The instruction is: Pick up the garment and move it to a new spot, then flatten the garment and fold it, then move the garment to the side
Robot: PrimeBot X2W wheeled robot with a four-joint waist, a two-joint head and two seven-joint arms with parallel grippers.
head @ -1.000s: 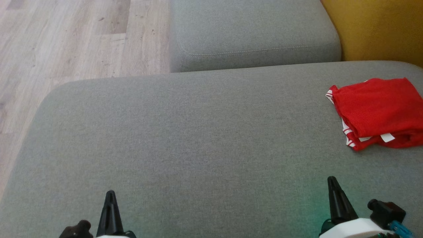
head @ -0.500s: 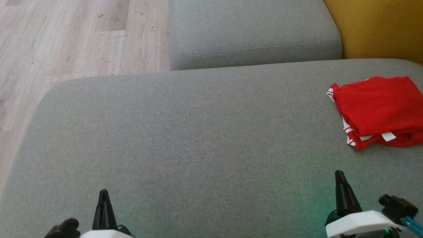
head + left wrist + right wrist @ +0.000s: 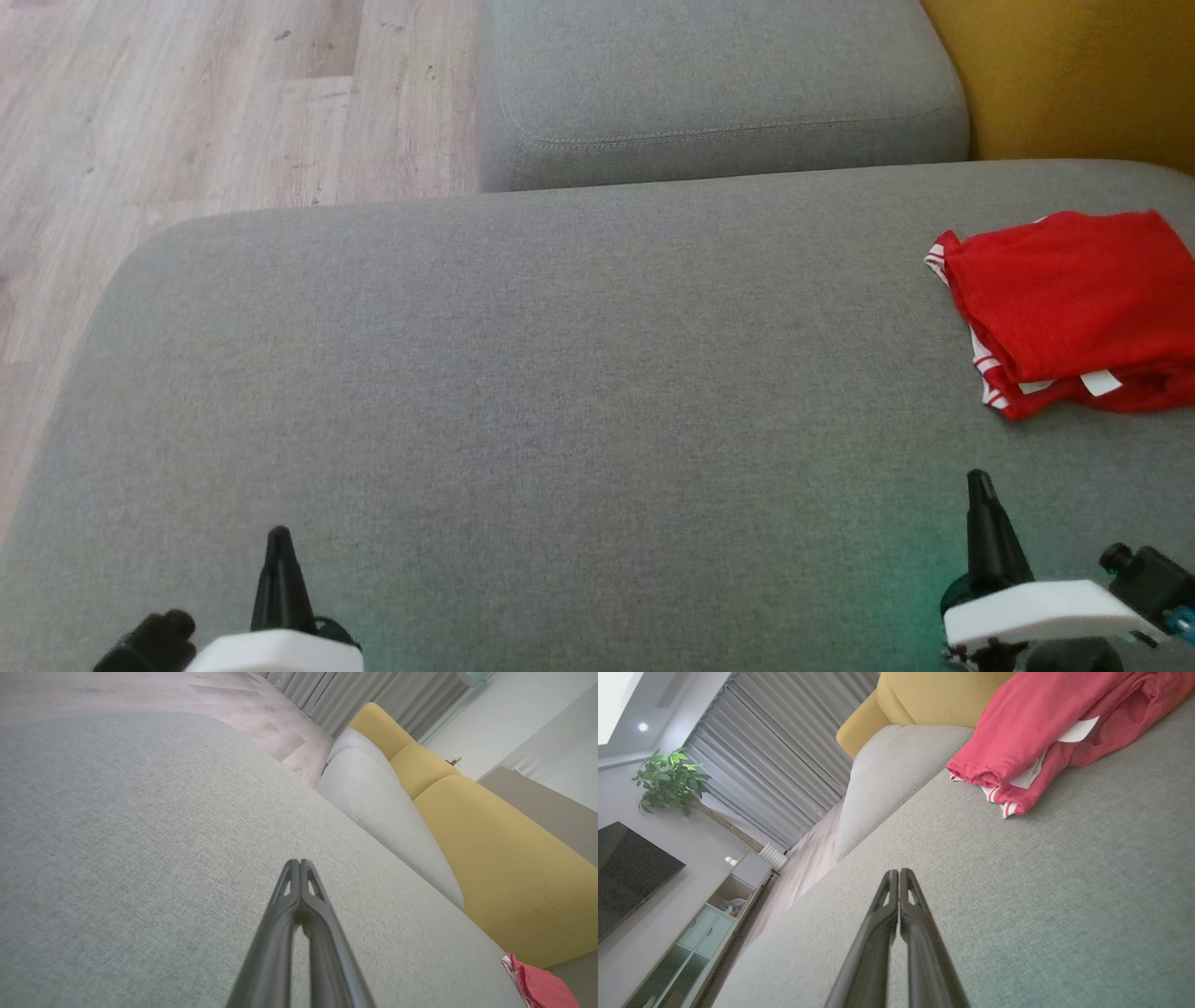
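On the grey fabric sofa seat (image 3: 560, 373), the red mesh jersey with striped trim (image 3: 1064, 299) lies folded at the right edge, well apart from our left gripper (image 3: 279, 541) and right gripper (image 3: 979, 485), both closed and empty; we judge it light and floppy (mesh may snag), best pinched at its layered edge.

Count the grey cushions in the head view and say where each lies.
2. The large grey cushion lies nearest the robot, carrying the red jersey at its right end; the smaller grey cushion sits behind it, beside the yellow cushion. Others may lie outside the frame.
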